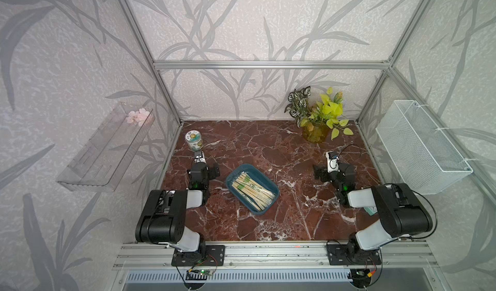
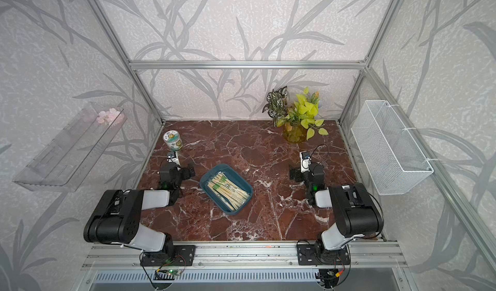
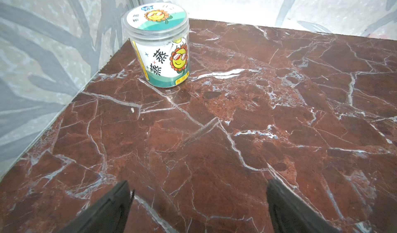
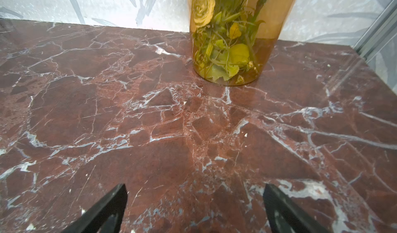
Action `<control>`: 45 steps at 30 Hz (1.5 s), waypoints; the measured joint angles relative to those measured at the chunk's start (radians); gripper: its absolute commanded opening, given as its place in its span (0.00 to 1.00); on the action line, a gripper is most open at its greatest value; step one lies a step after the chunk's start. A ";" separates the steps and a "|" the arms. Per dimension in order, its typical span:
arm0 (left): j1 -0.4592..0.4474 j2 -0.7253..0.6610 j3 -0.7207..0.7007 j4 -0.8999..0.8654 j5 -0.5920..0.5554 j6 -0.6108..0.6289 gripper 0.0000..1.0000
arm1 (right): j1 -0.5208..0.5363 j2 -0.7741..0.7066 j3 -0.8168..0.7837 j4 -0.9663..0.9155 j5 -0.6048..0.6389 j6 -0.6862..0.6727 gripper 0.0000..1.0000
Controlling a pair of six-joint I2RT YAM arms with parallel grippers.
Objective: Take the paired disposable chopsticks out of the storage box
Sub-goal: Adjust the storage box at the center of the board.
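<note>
Pairs of chopsticks [image 1: 252, 191] lie in a heap inside the storage box [image 1: 260, 178]. We see the chopsticks [image 2: 226, 190] and the storage box [image 2: 236, 177] in both top views. The sticks are pale, they sit in clear wrappers, and each pair has a green band. They lie along the long side of the box. The box is dark blue-green with round corners. It sits at a slant near the middle of the counter [image 1: 268, 147], between the two arms and a bit closer to the left one.

The left pincer [image 3: 198, 183] is well apart from the box, on its left. Its black fingers [image 3: 120, 199] stand wide apart, and we see only bare counter between them. It holds nothing. It faces a small jar [image 3: 158, 49] with a sunflower picture, which stands upright in the far left corner.

The right pincer [image 4: 194, 185] is well apart from the box too, on its right. Its fingers [image 4: 111, 201] are also spread wide, with nothing in them. It faces a yellow glass vase [image 4: 234, 49] of leafy plants near the far wall.

A white wire basket [image 1: 421, 152] hangs on the right wall, and a clear shelf [image 1: 104, 152] hangs on the left wall
</note>
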 measured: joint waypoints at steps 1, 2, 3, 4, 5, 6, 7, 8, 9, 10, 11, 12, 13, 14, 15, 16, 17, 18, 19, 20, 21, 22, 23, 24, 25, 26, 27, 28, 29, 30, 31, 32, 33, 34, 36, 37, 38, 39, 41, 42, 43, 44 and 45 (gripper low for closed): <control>0.000 0.000 0.001 0.006 -0.001 0.003 0.99 | 0.000 0.000 0.000 0.006 0.002 -0.007 0.99; 0.000 0.000 0.001 0.013 -0.002 0.007 0.99 | 0.000 0.000 0.000 0.011 0.002 -0.015 0.99; 0.000 0.000 0.001 0.016 -0.003 0.008 0.99 | 0.000 0.000 0.000 0.014 0.003 -0.019 0.99; 0.000 0.000 0.001 0.019 -0.003 0.010 0.99 | 0.000 0.000 0.000 0.018 0.003 -0.024 0.99; 0.001 0.000 0.002 0.021 -0.004 0.012 0.99 | 0.000 0.000 0.001 0.022 0.006 -0.028 0.99; 0.001 0.000 0.002 0.024 -0.004 0.014 0.99 | -0.001 0.000 0.001 0.025 0.006 -0.031 0.99; 0.001 0.000 0.002 0.026 -0.006 0.014 0.99 | -0.001 0.000 0.001 0.027 0.008 -0.035 0.99; 0.001 0.000 0.002 0.028 -0.007 0.015 0.99 | -0.001 0.000 0.002 0.029 0.009 -0.038 0.99; 0.001 0.000 0.002 0.029 -0.007 0.016 0.99 | -0.001 0.000 0.002 0.029 0.010 -0.041 0.99; 0.001 0.000 0.003 0.029 -0.007 0.016 0.99 | -0.001 0.000 0.002 0.029 0.016 -0.040 0.99; 0.001 0.000 0.003 0.029 -0.007 0.016 0.99 | 0.000 0.001 0.003 0.029 0.026 -0.040 0.99; 0.002 0.000 0.003 0.029 -0.007 0.016 0.99 | -0.001 0.001 0.005 0.029 0.035 -0.040 0.99; 0.003 0.001 0.003 0.029 -0.006 0.016 0.99 | -0.001 0.002 0.007 0.029 0.041 -0.040 0.99; 0.005 0.001 0.003 0.029 -0.006 0.016 0.99 | -0.001 0.002 0.008 0.031 0.050 -0.040 0.99; 0.007 0.001 0.003 0.029 -0.006 0.016 0.99 | 0.000 0.002 0.008 0.033 0.056 -0.040 0.99; 0.009 0.001 0.003 0.030 -0.006 0.016 0.99 | 0.001 0.001 0.006 0.037 0.076 -0.037 0.99; 0.011 0.001 0.003 0.031 -0.006 0.016 0.99 | 0.003 -0.004 -0.001 0.048 0.099 -0.034 0.99; 0.011 0.000 0.005 0.029 -0.008 0.016 0.99 | 0.006 -0.017 -0.010 0.052 0.121 -0.027 0.99; 0.011 0.000 0.011 0.018 -0.009 0.016 0.99 | 0.007 -0.044 -0.025 0.049 0.147 -0.020 0.99; 0.011 -0.002 0.024 -0.007 -0.012 0.016 0.99 | 0.007 -0.081 -0.038 0.039 0.171 -0.015 0.99; 0.011 -0.005 0.042 -0.039 -0.019 0.014 0.99 | 0.007 -0.117 -0.045 0.021 0.188 -0.008 0.99; 0.011 -0.011 0.071 -0.090 -0.030 0.013 0.99 | 0.007 -0.172 -0.047 -0.020 0.208 0.012 0.99; 0.011 -0.019 0.108 -0.144 -0.043 0.007 0.99 | 0.007 -0.238 -0.043 -0.076 0.230 0.035 0.99; 0.011 -0.027 0.147 -0.198 -0.059 -0.002 0.99 | 0.007 -0.295 -0.034 -0.131 0.245 0.064 0.99; 0.011 -0.038 0.193 -0.263 -0.073 -0.014 0.99 | 0.007 -0.357 -0.019 -0.201 0.254 0.099 0.99; 0.011 -0.053 0.237 -0.324 -0.084 -0.030 0.99 | 0.007 -0.419 0.002 -0.275 0.263 0.147 0.99; 0.011 -0.070 0.268 -0.370 -0.091 -0.046 0.99 | 0.007 -0.463 0.023 -0.336 0.267 0.188 0.99; 0.011 -0.093 0.297 -0.424 -0.097 -0.068 0.99 | 0.007 -0.508 0.043 -0.400 0.269 0.247 0.99; 0.011 -0.121 0.322 -0.486 -0.097 -0.093 0.99 | 0.006 -0.555 0.061 -0.462 0.268 0.321 0.99; 0.009 -0.145 0.339 -0.536 -0.097 -0.113 0.99 | 0.003 -0.590 0.070 -0.510 0.262 0.380 0.99; 0.005 -0.169 0.354 -0.591 -0.096 -0.135 0.99 | -0.004 -0.627 0.076 -0.560 0.244 0.447 0.99; 0.001 -0.197 0.370 -0.659 -0.095 -0.164 0.99 | -0.019 -0.664 0.076 -0.605 0.204 0.505 0.99; -0.001 -0.214 0.378 -0.706 -0.092 -0.183 0.99 | -0.033 -0.686 0.076 -0.636 0.163 0.545 0.99; -0.005 -0.240 0.388 -0.771 -0.084 -0.214 0.99 | -0.048 -0.702 0.080 -0.671 0.117 0.579 1.00; -0.018 -0.288 0.396 -0.878 -0.068 -0.269 0.99 | -0.068 -0.705 0.105 -0.745 0.026 0.632 1.00; -0.028 -0.317 0.396 -0.932 -0.056 -0.304 0.99 | -0.070 -0.694 0.127 -0.779 -0.032 0.651 1.00; -0.040 -0.346 0.396 -0.982 -0.046 -0.336 0.99 | -0.069 -0.679 0.147 -0.805 -0.087 0.663 1.00; -0.053 -0.372 0.396 -1.022 -0.034 -0.367 0.99 | -0.064 -0.666 0.165 -0.828 -0.127 0.673 1.00; -0.091 -0.433 0.394 -1.112 -0.012 -0.448 0.99 | -0.040 -0.631 0.211 -0.893 -0.195 0.678 1.00; -0.109 -0.461 0.392 -1.148 -0.001 -0.489 0.99 | -0.016 -0.610 0.237 -0.940 -0.215 0.667 1.00; -0.126 -0.484 0.387 -1.179 0.007 -0.521 0.99 | 0.008 -0.594 0.260 -0.978 -0.224 0.657 1.00; -0.143 -0.507 0.379 -1.211 0.016 -0.564 0.99 | 0.042 -0.573 0.291 -1.033 -0.224 0.639 1.00; -0.159 -0.526 0.369 -1.241 0.029 -0.605 0.99 | 0.082 -0.546 0.330 -1.096 -0.219 0.613 0.99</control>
